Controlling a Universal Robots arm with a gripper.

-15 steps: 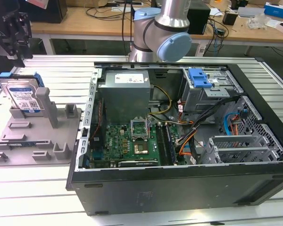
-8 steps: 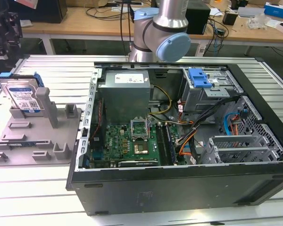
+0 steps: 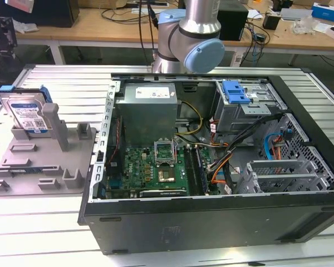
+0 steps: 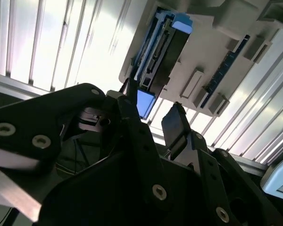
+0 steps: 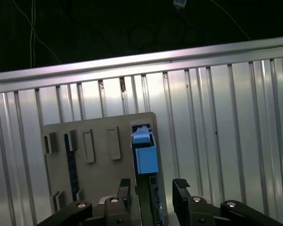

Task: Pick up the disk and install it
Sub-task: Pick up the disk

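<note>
Exterior view, L to R: disk [image 3: 25, 114] stands upright in grey stand [image 3: 50, 161], PC case [image 3: 211, 167] beside it. Prob. approach step (no grasp yet). First wrist view: gripper [image 5: 153, 184], jaws wide, lines up over disk's edge. Next needs a square descent, no tilt.

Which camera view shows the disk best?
The exterior view: the disk stands upright in its grey holder, label facing the camera. Both wrist views show it edge-on, with its blue rail.
</note>
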